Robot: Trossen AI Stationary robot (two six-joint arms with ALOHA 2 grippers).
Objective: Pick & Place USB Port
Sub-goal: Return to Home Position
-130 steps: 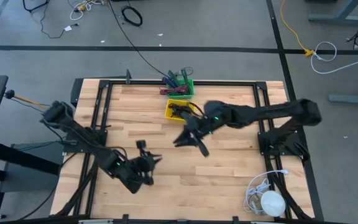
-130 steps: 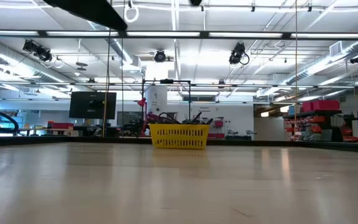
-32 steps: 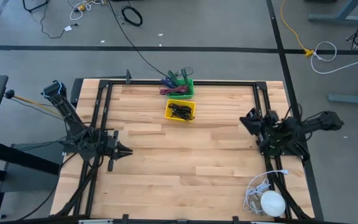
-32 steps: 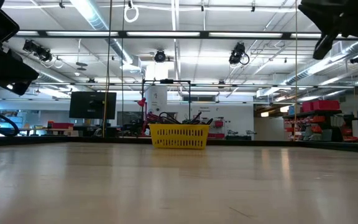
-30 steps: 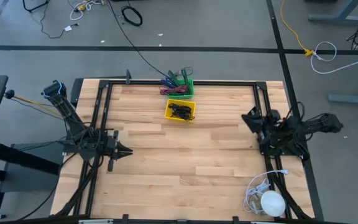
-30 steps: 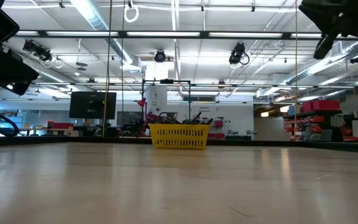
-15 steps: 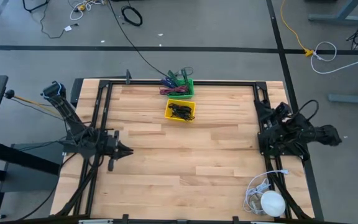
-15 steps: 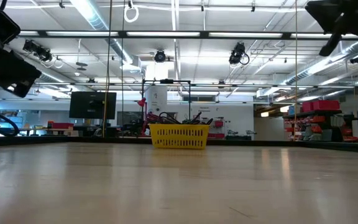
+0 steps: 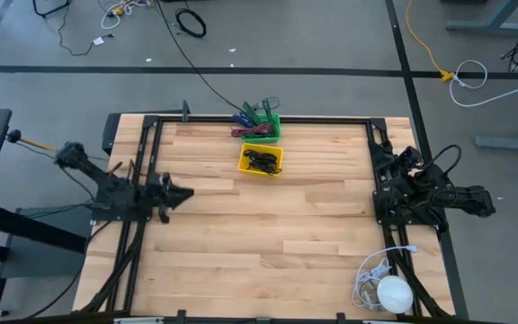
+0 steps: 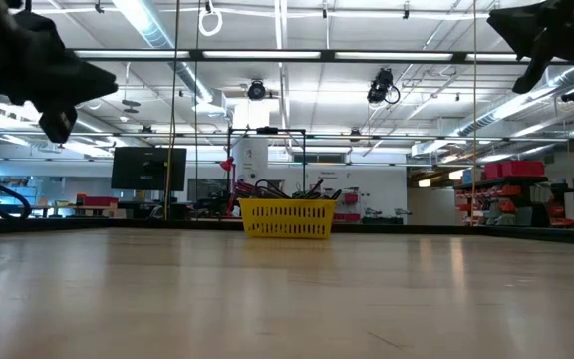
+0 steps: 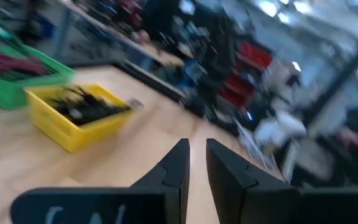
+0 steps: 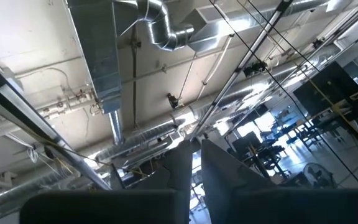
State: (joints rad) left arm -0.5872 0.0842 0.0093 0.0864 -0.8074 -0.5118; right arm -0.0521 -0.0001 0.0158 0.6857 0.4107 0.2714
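Yellow plastic basket (image 9: 278,168) of tangled black cables (image 9: 259,161) sits on wood surface (image 9: 268,236), well apart from left pincer (image 9: 185,192) and right pincer (image 9: 378,150), both narrow.

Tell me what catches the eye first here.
Two small baskets stand at the far middle edge of the table: the yellow basket holds black cables, the green basket behind it pink cables. The left gripper sits tucked at the left edge, the right gripper at the right edge, pointing at the ceiling.
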